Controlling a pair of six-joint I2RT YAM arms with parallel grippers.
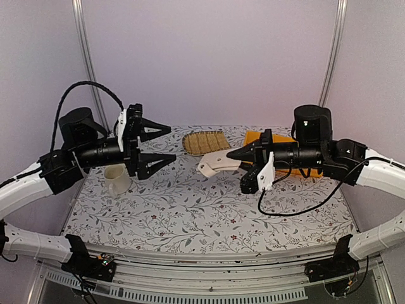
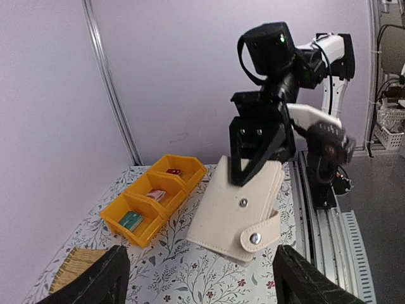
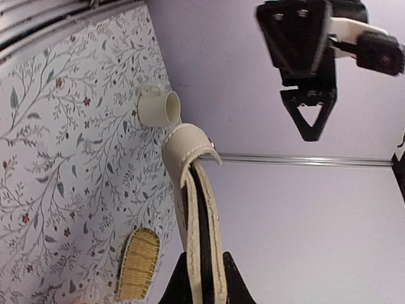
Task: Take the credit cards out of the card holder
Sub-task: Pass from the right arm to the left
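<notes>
The right pincer point(image 1: 240, 154) is closed on an edge of the card holder point(image 1: 215, 163), which hangs in the air above the bench point(image 1: 190, 209). The open left pincer point(image 1: 171, 144) is apart from it and, I think, the snap strap point(image 2: 255, 238) is already unfastened. No credit cards are visible.

No text, label, brand or number can be read in any view. The card holder point(image 2: 234, 212) shows a plain beige face with two metal snaps and no lettering. The little packets point(image 2: 131, 220) in the yellow bins point(image 2: 123, 231) are too small for any print on them to be made out.
</notes>
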